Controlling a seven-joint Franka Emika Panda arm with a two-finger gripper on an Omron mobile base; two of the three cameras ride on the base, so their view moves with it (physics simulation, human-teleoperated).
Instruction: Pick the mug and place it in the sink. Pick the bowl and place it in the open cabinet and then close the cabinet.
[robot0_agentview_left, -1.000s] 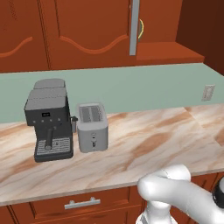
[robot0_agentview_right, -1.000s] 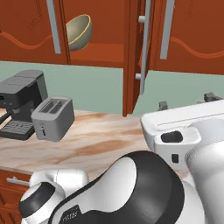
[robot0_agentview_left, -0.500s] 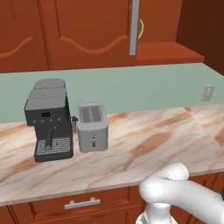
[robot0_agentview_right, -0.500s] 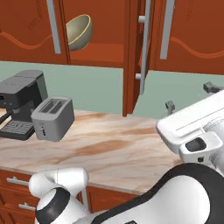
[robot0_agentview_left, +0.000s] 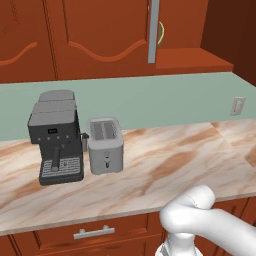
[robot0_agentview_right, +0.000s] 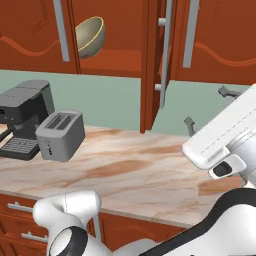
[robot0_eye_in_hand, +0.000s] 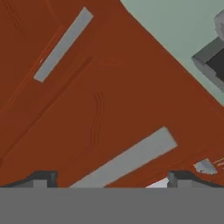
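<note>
Right base view has the bowl (robot0_agentview_right: 90, 36) sitting tilted inside the cabinet (robot0_agentview_right: 150, 65) with its door open, while the gripper (robot0_eye_in_hand: 111, 180) hangs wide open near the cabinet doors, holding nothing.

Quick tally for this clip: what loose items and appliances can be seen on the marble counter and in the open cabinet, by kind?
Coffee machine: 1, on the counter
Toaster: 1, on the counter right beside the coffee machine
Bowl: 1, tilted on its side on the open cabinet shelf
Total: 3
</note>
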